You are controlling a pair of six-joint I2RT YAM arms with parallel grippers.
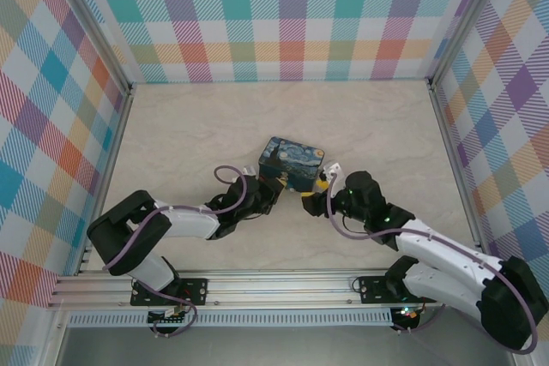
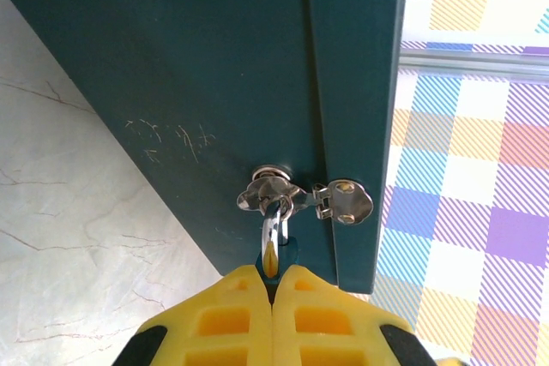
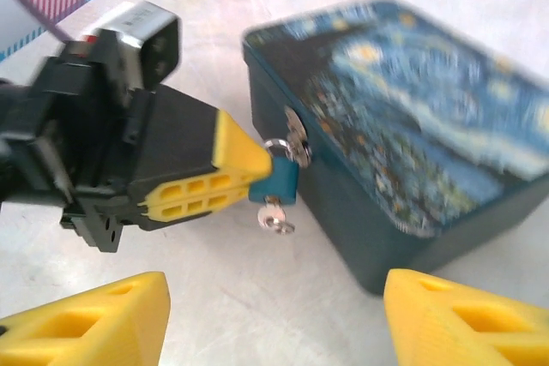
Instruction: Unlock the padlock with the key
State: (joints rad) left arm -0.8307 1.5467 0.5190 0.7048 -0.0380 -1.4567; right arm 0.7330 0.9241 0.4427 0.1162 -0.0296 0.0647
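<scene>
Centrally on the pale table (image 1: 189,135): painted night-sky tin box (image 3: 412,152), with a tiny blue padlock (image 3: 280,184) hanging from the silver hasp (image 2: 273,190) on its side wall. Left gripper (image 3: 262,165) shut empty against the padlock body, yellow fingers (image 3: 193,195) pressed together, shackle (image 2: 273,231) threaded through the hasp. Very small metal key (image 3: 274,216), apparently seated in the padlock's underside, ring end dangling free. Right gripper (image 3: 276,289) spread wide, holding nothing, near the key but apart from it. Probably light, stiff and slick, easily knocked sideways; best pinched across the key's flat head, then turned gently against the braced padlock.
</scene>
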